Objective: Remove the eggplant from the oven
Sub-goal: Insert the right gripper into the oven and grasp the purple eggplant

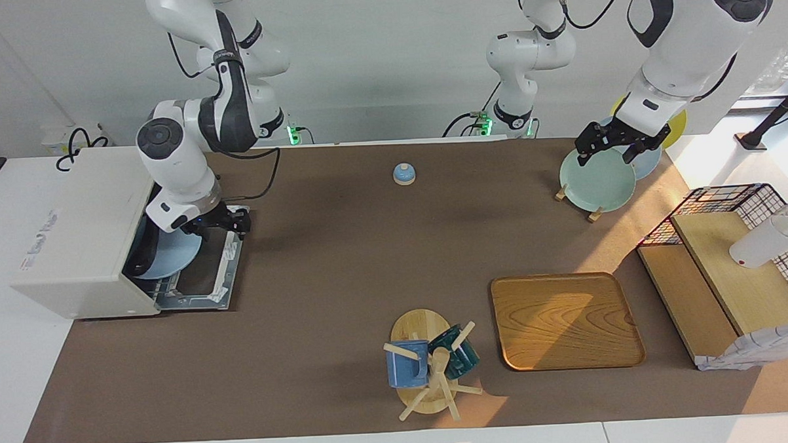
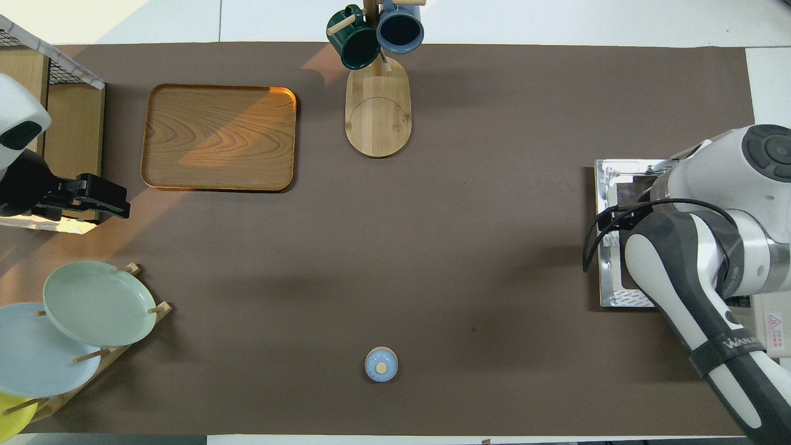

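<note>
Purple-black, one eggplant [image 1: 141, 255] lies on one blue plate [image 1: 176, 258] inside one open oven [image 1: 79, 226] at the facing view's nine o'clock, with the right gripper [image 1: 230, 220] over its door [image 1: 202, 277] and the left gripper [image 1: 617, 145] near three racked plates [image 1: 596, 185], the left grip empty, the right grip unreadable.

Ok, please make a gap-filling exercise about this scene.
The oven door under the right claw is ___.
The eggplant lies in the oven on a light ___ plate.
The mug tree holds ___ mugs.
Near the left claw, the rack's plate farthest from the robots is pale ___.
Missing: open, blue, two, green.
</note>
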Available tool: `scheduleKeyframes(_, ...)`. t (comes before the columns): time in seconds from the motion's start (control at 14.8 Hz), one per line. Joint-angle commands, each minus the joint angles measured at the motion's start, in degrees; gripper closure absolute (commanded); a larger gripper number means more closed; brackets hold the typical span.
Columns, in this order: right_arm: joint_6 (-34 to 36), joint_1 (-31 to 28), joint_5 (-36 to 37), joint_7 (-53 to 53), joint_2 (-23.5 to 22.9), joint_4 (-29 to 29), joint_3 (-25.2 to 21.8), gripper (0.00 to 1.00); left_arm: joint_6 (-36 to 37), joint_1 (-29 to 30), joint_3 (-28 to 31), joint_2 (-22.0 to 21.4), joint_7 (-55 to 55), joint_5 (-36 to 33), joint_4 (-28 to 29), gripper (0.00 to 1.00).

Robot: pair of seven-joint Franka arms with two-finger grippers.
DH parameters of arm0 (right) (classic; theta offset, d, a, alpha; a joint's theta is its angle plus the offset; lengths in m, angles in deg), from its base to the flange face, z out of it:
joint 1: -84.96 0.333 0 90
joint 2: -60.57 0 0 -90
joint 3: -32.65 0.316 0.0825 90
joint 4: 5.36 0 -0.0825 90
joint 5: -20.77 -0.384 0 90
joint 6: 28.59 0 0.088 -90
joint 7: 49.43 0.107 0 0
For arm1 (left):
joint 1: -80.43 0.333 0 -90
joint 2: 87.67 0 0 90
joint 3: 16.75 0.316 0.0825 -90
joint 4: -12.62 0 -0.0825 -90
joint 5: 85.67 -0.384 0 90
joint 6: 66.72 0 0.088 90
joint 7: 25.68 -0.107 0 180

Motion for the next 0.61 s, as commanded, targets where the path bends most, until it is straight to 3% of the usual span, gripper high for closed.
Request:
scheduleKeyframes(0.0, 1.0, -1.5, 2.1, -2.8, 1.9, -1.1, 0.3, 0.19, 0.1, 0.5, -0.2, -0.2, 0.5, 0.3, 0.0, 0.00)
scheduleKeyframes(0.2, -3.8, -4.3, 2.1, -10.7, 3.0, -5.0, 0.3, 0.22, 0.2, 0.5, -0.2, -0.2, 0.5, 0.3, 0.0, 0.00)
scheduleKeyframes(0.34, -6.4, -5.6, 2.2, -11.0, 4.1, -8.3, 0.4, 0.34, 0.1, 0.5, -0.2, -0.2, 0.5, 0.4, 0.0, 0.00)
scheduleKeyframes(0.47, -10.1, -5.5, 2.2, -11.3, 4.8, -11.0, 0.3, 0.53, 0.2, 0.5, -0.2, -0.2, 0.5, 0.3, 0.0, 0.00)
scheduleKeyframes(0.54, -10.4, -5.5, 2.4, -11.6, 4.9, -11.1, 0.3, 0.72, 0.2, 0.5, -0.2, -0.2, 0.5, 0.3, 0.0, 0.00)
